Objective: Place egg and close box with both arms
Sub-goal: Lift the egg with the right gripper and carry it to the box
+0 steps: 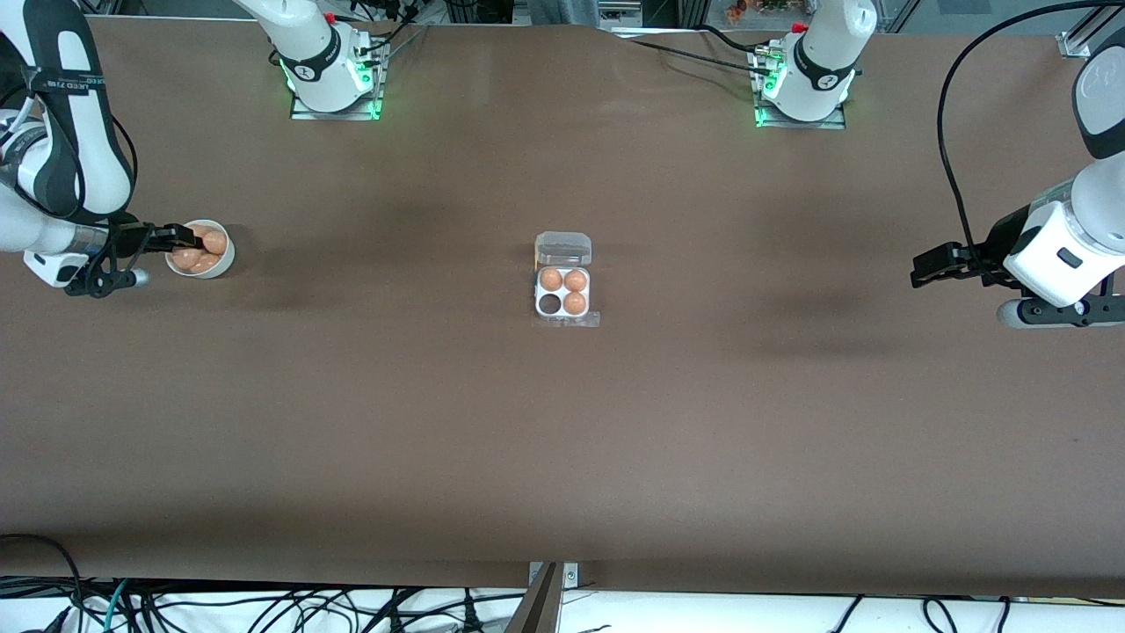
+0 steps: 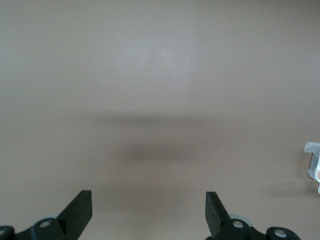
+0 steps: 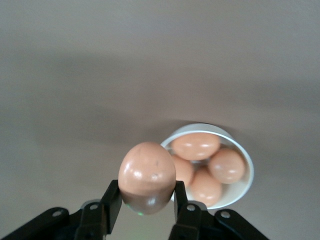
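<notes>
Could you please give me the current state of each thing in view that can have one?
box: lid open, three cells filled, one cell empty.
egg: clamped in the right gripper, lifted over the bowl.
bowl: upright, holding several eggs.
right gripper: shut on the egg.
left gripper: open, empty, waiting over bare table at the left arm's end.

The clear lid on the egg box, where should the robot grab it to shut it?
Probably the clear lid by its free edge, farthest from the front camera, coming from above. It lies flat open, hinged to the white tray, so that edge swings over the eggs.
</notes>
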`<state>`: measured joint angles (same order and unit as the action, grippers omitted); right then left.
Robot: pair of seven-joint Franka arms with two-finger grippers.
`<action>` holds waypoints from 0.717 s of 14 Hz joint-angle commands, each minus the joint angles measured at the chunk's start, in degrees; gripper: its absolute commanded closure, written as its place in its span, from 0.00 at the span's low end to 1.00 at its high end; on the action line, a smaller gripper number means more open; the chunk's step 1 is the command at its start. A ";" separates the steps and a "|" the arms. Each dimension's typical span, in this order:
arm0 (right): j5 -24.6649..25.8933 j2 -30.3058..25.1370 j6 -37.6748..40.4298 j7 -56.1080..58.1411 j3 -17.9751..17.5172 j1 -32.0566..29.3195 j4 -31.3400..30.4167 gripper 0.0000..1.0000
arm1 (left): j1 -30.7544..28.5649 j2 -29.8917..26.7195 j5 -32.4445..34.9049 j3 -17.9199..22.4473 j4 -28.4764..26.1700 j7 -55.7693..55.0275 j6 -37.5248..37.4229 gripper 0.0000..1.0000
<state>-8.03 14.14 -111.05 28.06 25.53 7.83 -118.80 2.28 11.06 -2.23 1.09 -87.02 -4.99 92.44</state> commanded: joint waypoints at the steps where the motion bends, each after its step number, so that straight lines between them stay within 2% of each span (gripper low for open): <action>1: -1.28 3.17 7.14 -7.91 -0.04 5.33 7.60 0.65 | -0.43 0.37 -1.11 -0.21 0.97 1.47 0.02 0.00; 6: -14.35 11.16 15.85 -17.67 -0.04 13.16 18.94 0.65 | -0.43 0.37 -1.11 -0.21 0.97 1.47 0.02 0.00; 10: -28.57 15.20 16.30 -26.37 -0.13 16.68 21.85 0.65 | -0.43 0.37 -1.11 -0.12 0.97 1.47 0.02 0.00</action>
<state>-30.76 26.69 -96.90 5.04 24.77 23.58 -99.99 2.28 11.07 -2.23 1.09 -87.01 -4.99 92.44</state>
